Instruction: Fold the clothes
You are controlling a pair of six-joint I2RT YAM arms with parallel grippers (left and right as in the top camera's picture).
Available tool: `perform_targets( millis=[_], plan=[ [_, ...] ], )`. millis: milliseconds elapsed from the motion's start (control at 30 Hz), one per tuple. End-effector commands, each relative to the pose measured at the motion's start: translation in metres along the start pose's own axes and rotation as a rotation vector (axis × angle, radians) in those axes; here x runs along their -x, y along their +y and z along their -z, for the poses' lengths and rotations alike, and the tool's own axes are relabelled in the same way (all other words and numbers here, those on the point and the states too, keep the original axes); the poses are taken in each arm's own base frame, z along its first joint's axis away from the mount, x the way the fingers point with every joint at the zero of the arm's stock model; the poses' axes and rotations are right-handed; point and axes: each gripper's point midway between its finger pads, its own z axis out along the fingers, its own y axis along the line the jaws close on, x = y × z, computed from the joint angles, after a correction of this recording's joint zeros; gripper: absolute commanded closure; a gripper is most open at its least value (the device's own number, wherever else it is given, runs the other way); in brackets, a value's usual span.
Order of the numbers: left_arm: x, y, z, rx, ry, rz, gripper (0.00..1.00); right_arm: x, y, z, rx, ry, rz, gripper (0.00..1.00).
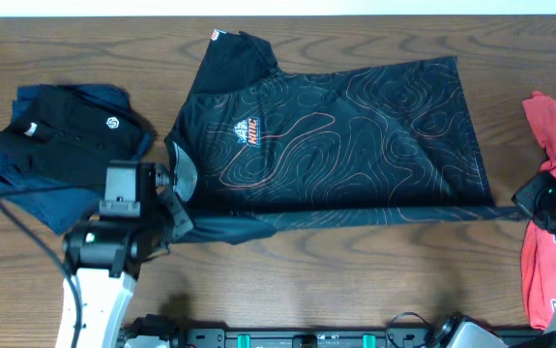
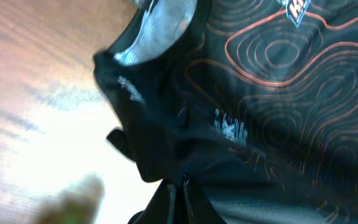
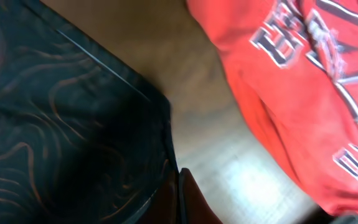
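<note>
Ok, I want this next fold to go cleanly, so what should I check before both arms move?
1. Left gripper shut on jersey near the collar: ok.
2. Right gripper shut on the hem corner: ok.
3. Near edge taut between the grips: ok.
4. Fabric flat at the left grip: not ok, bunched.
5. Red T-shirt apart from the jersey: ok.
</note>
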Motion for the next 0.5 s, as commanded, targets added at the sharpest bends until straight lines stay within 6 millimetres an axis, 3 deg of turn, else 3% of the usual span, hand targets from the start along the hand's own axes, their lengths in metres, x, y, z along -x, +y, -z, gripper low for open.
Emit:
perform_targets(
  millis=[0, 233, 467],
  plan=[
    [0.008, 0.003, -0.012, 0.036, -0.008, 0.009, 0.94, 0.006, 0.017, -0.003, 0.071, -0.016, 0.003, 0.99],
    [0.03, -0.009, -0.033, 0.022, -0.033, 0.007, 0.94, 0.028, 0.045, -0.006, 0.15, -0.102, 0.048, 0.99],
    [0.048, -0.006, -0.055, 0.072, -0.068, 0.008, 0.94, 0.039, 0.07, -0.021, 0.181, -0.135, 0.114, 0.99]
  ],
)
